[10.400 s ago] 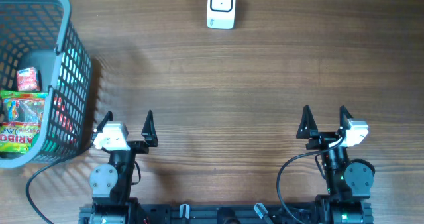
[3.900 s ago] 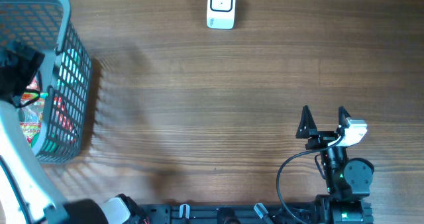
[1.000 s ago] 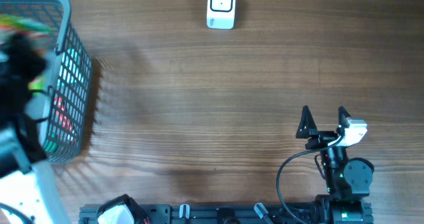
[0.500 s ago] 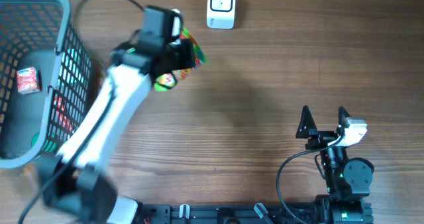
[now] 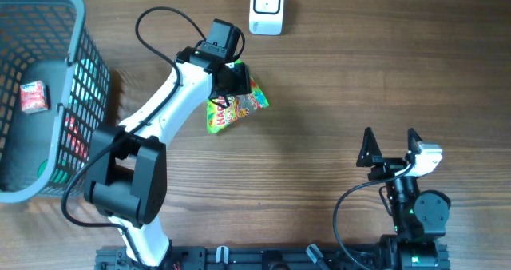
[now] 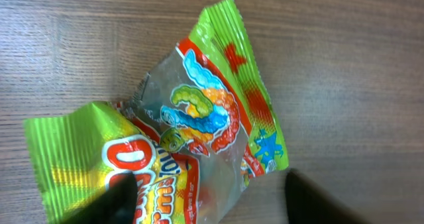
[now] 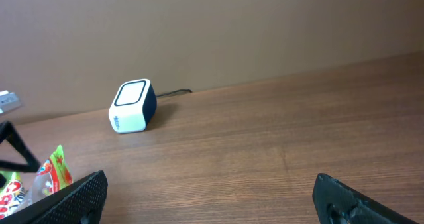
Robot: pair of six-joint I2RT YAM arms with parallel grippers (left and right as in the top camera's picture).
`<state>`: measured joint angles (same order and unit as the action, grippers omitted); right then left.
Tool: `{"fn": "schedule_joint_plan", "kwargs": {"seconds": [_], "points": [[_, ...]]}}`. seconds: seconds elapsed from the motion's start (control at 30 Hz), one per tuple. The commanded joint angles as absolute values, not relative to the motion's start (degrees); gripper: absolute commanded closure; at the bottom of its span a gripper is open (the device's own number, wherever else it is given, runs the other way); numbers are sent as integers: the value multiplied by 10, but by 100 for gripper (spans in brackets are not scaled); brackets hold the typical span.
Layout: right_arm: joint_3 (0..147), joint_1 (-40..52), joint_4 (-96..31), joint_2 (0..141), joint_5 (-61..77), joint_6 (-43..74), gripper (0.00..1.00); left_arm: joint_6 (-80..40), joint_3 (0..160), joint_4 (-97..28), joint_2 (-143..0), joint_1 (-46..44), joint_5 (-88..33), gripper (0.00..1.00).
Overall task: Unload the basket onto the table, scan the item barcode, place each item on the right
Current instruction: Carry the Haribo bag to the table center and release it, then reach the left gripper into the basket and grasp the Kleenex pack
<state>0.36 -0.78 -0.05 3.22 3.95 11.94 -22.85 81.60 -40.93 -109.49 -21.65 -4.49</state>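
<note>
A green and yellow gummy candy bag [image 5: 238,110] lies flat on the wooden table, just below and left of the white barcode scanner [image 5: 266,6]. My left gripper [image 5: 231,80] hovers over the bag's upper end. In the left wrist view the bag [image 6: 199,131] covers the left and middle of the frame, and the left gripper [image 6: 212,201] stands open, its dark fingers wide apart on either side of the bag's lower part. My right gripper [image 5: 391,142] rests open near the front right, with nothing between its fingers. The right wrist view shows the scanner [image 7: 132,106] far off and the bag's edge [image 7: 56,168].
A grey mesh basket [image 5: 80,78] stands at the far left with a small red packet [image 5: 32,97] inside. The scanner's cable runs off the back edge. The left arm stretches diagonally from the front left to the bag.
The left arm swung out of the basket to the table's middle with the candy bag. Its jaws have opened, and the bag now lies on the table.
</note>
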Motion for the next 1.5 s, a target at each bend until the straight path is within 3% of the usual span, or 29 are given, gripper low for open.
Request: {"fn": "schedule_joint_plan", "kwargs": {"seconds": [0.0, 0.47, 0.73, 1.0, 1.17, 1.47], "points": [[3, -4, 1, 33, 30, 120, 0, -230, 822, -399, -1089, -215, -29, 0], [3, -4, 1, 33, 30, 120, 0, -228, 897, -432, -943, -134, -29, 0], [3, -4, 1, 33, 30, 120, 0, -227, 897, -433, -791, -17, -16, 0], [3, -4, 1, 33, 30, 120, 0, -227, 897, -434, -685, 161, -14, 0], [3, -4, 1, 33, 30, 120, 0, -243, 897, -483, -679, 247, -14, 0], [3, -4, 1, 33, 30, 120, 0, -263, 894, -586, -778, 274, -2, 0]]}}
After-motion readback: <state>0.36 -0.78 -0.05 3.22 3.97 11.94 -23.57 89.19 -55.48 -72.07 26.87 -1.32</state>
